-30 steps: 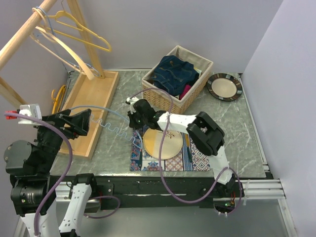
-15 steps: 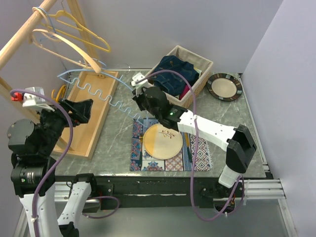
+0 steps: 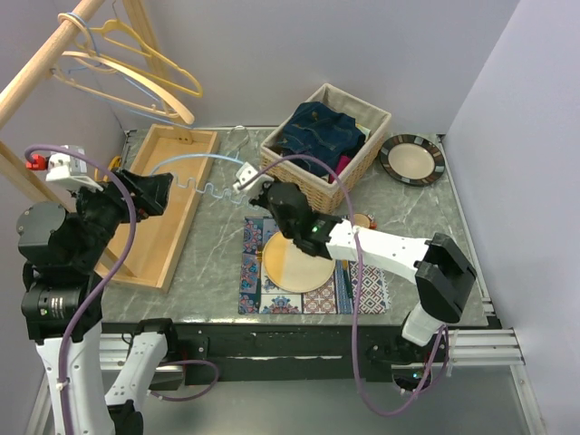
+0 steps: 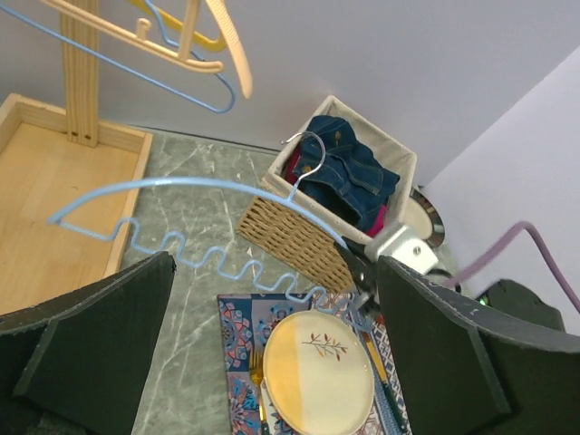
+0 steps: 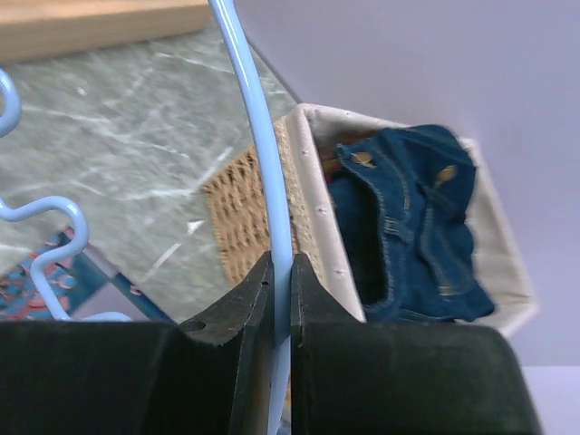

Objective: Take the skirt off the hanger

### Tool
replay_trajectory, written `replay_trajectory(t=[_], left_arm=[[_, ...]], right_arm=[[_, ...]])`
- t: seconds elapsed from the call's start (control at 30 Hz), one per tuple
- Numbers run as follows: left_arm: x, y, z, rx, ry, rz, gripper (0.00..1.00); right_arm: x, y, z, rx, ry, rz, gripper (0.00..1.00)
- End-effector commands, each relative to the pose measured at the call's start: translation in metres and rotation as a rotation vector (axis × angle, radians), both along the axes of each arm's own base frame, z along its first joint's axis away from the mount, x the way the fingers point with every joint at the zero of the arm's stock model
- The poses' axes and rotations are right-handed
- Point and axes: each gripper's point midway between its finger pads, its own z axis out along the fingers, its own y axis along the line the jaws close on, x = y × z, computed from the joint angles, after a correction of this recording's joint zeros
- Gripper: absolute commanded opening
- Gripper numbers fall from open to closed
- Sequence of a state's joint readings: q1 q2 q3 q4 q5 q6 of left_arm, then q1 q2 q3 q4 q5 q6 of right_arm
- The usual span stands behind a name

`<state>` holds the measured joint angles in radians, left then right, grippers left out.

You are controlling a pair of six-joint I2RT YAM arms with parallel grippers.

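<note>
Right gripper [image 5: 279, 272] pinching bare blue hanger [image 5: 256, 118] between its fingers; denim skirt [image 5: 412, 213] lying in basket [image 5: 243, 213] beyond fingertips. Left gripper [image 4: 272, 308] gaping, empty. Removal looking done.

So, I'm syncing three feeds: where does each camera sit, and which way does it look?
Top external: above and behind the bases, looking down on the table; both arms show.
Left wrist: raised at left, facing the basket; open fingers frame it.
Right wrist: mid-table, facing the basket; shut fingers pinch the blue hanger.
Shared: blue hanger and basket.
</note>
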<state>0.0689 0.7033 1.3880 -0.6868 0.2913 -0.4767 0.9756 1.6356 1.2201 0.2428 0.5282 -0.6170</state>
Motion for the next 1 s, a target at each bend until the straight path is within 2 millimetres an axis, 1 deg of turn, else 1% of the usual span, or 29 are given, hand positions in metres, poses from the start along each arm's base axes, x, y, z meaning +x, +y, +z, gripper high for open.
replay_trajectory(t=[0.0, 0.03, 0.07, 0.1, 0.13, 0.17, 0.2, 0.23, 0.27, 0.3, 0.33, 0.4, 0.43, 0.47, 0.5, 0.57, 0.63, 0.67, 0.7, 0.77, 0.8, 0.83, 0.9, 0.97], left_arm=[[0.004, -0.012, 0.011, 0.06, -0.094, -0.087, 0.98], [0.008, -0.017, 0.004, 0.067, -0.086, -0.122, 0.96], [0.011, -0.018, 0.001, 0.069, -0.082, -0.132, 0.95], [0.02, -0.018, -0.009, 0.065, -0.048, -0.136, 0.95], [0.024, -0.018, -0.013, 0.051, -0.019, -0.14, 0.94], [0.029, -0.018, -0.019, 0.032, 0.017, -0.136, 0.93], [0.037, -0.019, -0.032, 0.003, 0.085, -0.145, 0.91], [0.04, -0.024, -0.036, -0.044, 0.113, -0.164, 0.88], [0.038, -0.034, -0.038, -0.07, 0.123, -0.222, 0.88], [0.04, -0.036, -0.041, -0.088, 0.112, -0.23, 0.88], [0.039, -0.038, -0.039, -0.112, 0.1, -0.231, 0.89], [0.033, -0.041, -0.037, -0.1, 0.055, -0.238, 0.9], [0.033, -0.041, -0.028, -0.079, 0.001, -0.24, 0.93], [0.032, -0.041, -0.026, -0.067, -0.022, -0.245, 0.94], [0.035, -0.042, -0.029, -0.055, -0.035, -0.25, 0.95], [0.039, -0.043, -0.037, -0.045, -0.004, -0.26, 0.94], [0.044, -0.048, -0.044, -0.035, 0.021, -0.297, 0.93], [0.045, -0.051, -0.041, -0.031, 0.003, -0.311, 0.92], [0.047, -0.053, -0.047, -0.039, 0.011, -0.322, 0.92], [0.045, -0.059, -0.044, -0.054, -0.011, -0.357, 0.93], [0.045, -0.062, -0.045, -0.093, 0.004, -0.372, 0.93], [0.041, -0.068, -0.045, -0.121, 0.011, -0.41, 0.92], [0.035, -0.081, -0.038, -0.218, 0.02, -0.465, 0.91], [0.034, -0.083, -0.032, -0.278, 0.023, -0.459, 0.9]], right_arm=[[-0.027, -0.009, 0.085, 0.131, -0.253, -0.02, 0.0], [-0.033, -0.013, 0.093, 0.141, -0.267, -0.021, 0.0], [-0.037, -0.016, 0.092, 0.14, -0.27, -0.029, 0.0], [-0.041, -0.02, 0.098, 0.163, -0.285, -0.04, 0.0], [-0.051, -0.023, 0.1, 0.169, -0.298, -0.033, 0.0], [-0.055, -0.027, 0.103, 0.181, -0.308, -0.04, 0.0], [-0.061, -0.028, 0.109, 0.205, -0.324, -0.031, 0.0], [-0.068, -0.032, 0.117, 0.22, -0.339, -0.022, 0.0], [-0.072, -0.034, 0.115, 0.22, -0.34, -0.023, 0.0], [-0.075, -0.035, 0.116, 0.219, -0.342, -0.022, 0.0], [-0.08, -0.035, 0.12, 0.228, -0.342, -0.014, 0.0], [-0.085, -0.032, 0.118, 0.211, -0.328, 0.013, 0.0], [-0.09, -0.032, 0.121, 0.224, -0.322, 0.031, 0.0], [-0.096, -0.028, 0.122, 0.227, -0.315, 0.055, 0.0], [-0.099, -0.026, 0.12, 0.213, -0.3, 0.067, 0.0], [-0.106, -0.026, 0.127, 0.229, -0.295, 0.071, 0.0], [-0.111, -0.028, 0.132, 0.237, -0.31, 0.074, 0.0], [-0.113, -0.028, 0.133, 0.242, -0.31, 0.083, 0.0], [-0.116, -0.026, 0.133, 0.238, -0.306, 0.096, 0.0], [-0.117, -0.026, 0.132, 0.25, -0.292, 0.085, 0.0], [-0.116, -0.026, 0.132, 0.255, -0.285, 0.065, 0.0], [-0.111, -0.028, 0.132, 0.251, -0.276, 0.014, 0.0], [-0.11, -0.02, 0.126, 0.23, -0.279, 0.005, 0.0], [-0.107, -0.016, 0.124, 0.204, -0.289, -0.005, 0.0]])
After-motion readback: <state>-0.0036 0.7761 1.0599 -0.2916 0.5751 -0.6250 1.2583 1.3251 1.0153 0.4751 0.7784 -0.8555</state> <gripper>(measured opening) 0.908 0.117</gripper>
